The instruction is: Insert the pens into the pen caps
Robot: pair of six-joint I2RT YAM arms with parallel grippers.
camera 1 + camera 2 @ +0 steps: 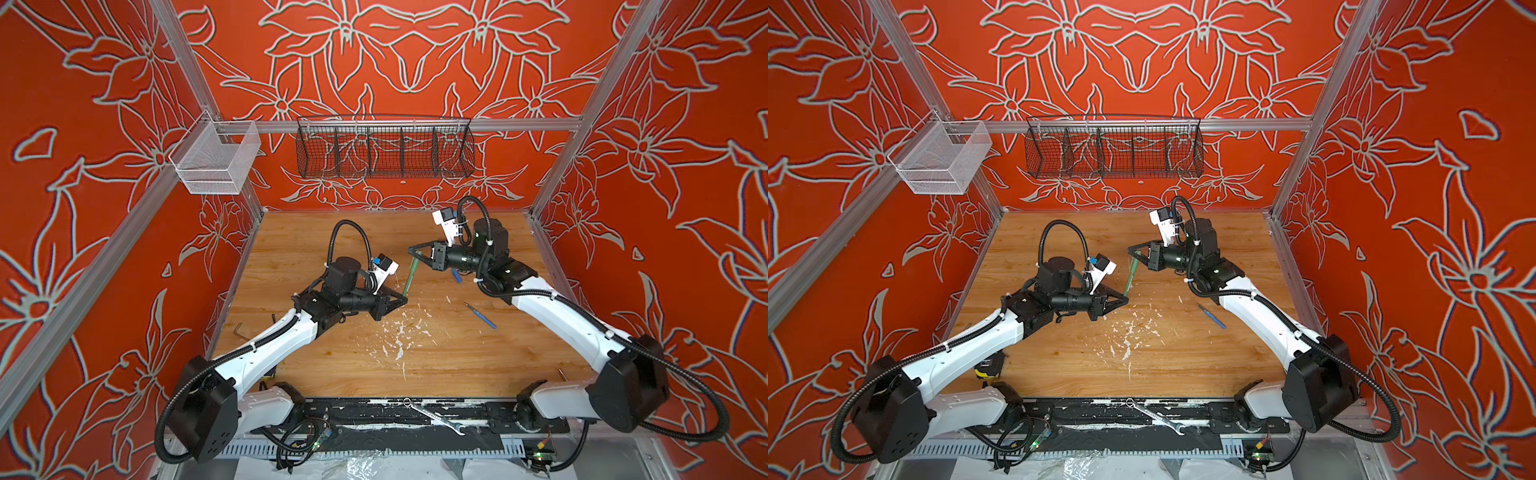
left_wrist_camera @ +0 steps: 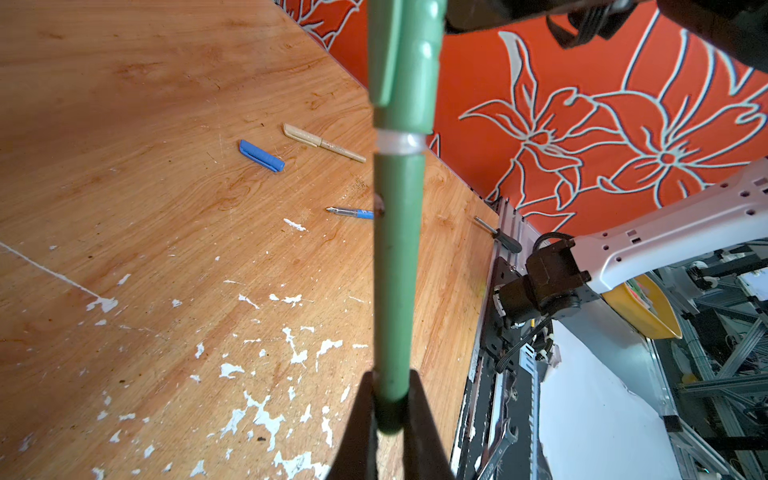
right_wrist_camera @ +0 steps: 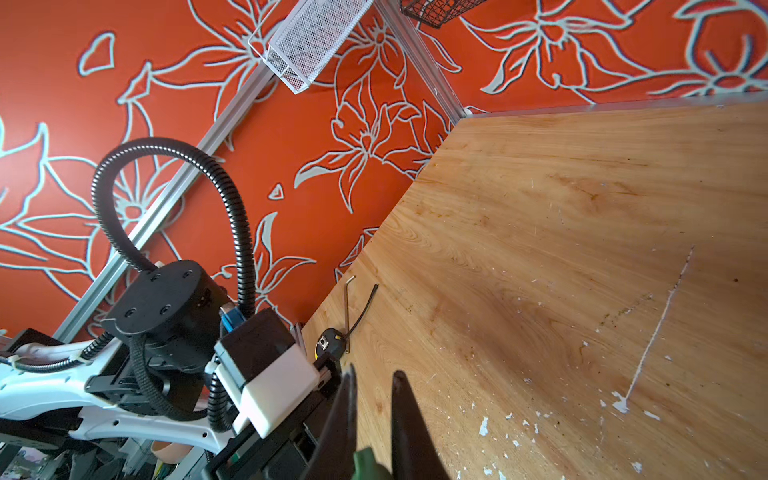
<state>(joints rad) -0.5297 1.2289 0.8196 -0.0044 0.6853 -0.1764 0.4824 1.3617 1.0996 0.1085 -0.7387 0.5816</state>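
Observed: walls orange-red with pale grey flower outlines; table light wood grain, white flecks at lower centre. One green pen, green cap; blue cap, blue pen, beige pen. Upper left, white mesh basket; upper centre, black wire basket.

wooden table | blue pen; blue cap; beige pen; hex key

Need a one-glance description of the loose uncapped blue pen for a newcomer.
On the wooden table, look at the right half, just inside the right arm's white forearm. The blue pen lies flat there alone, dark tip pointing back-left. It is long and thin, unlike the stubby blue cap farther back.
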